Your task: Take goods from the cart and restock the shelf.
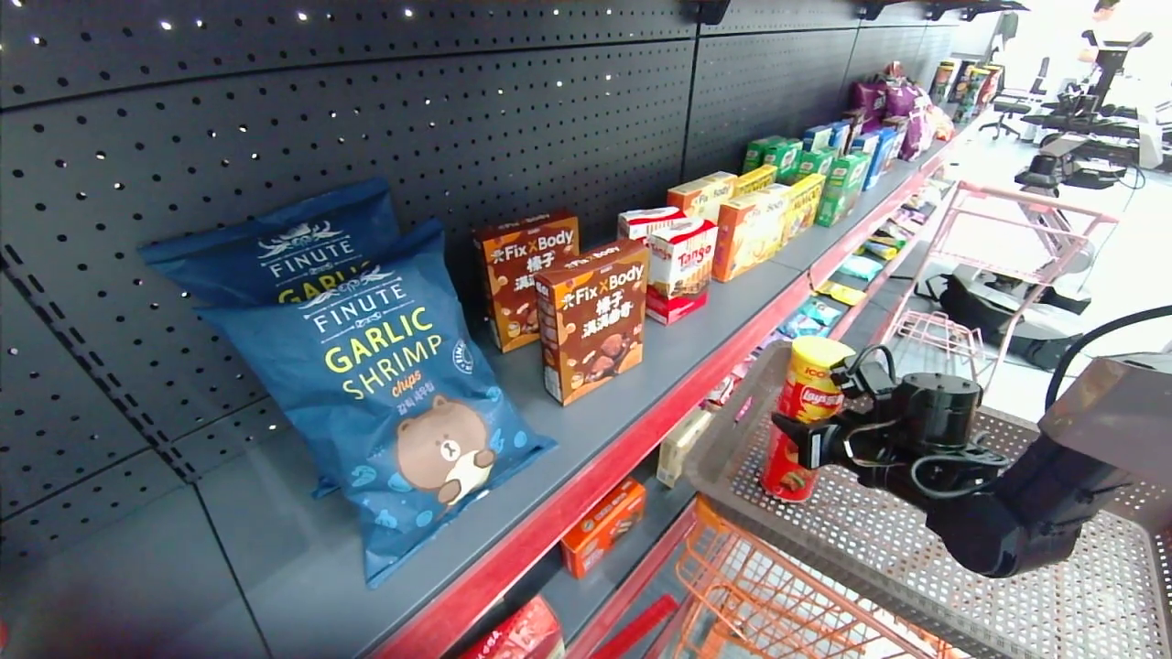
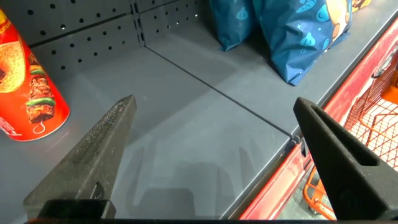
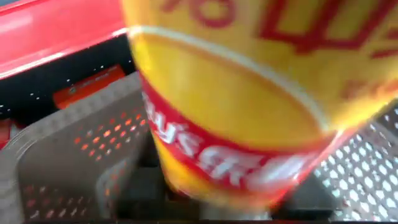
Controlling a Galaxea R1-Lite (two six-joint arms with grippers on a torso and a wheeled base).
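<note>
The right pincer [image 1: 800, 439] clasps a yellow-topped crisp can [image 1: 811, 377] on the cart tray [image 1: 879, 549]; the left pincer [image 2: 212, 104] gapes over the shelf [image 2: 186, 155], where one red can [image 2: 28, 87] already stands.

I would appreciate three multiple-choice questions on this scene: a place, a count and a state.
1. Where does the yellow-topped chips can at the right gripper stand? A) on the cart's grey tray B) atop a brown box C) on the floor
2. How many blue bags lean on the shelf? A) one B) two C) four
3. How is the left gripper? A) shut on a bag B) shut on a box C) open, empty
Answers: A, its base rests on the perforated tray; B, one behind the other; C, fingers apart over bare shelf.
</note>
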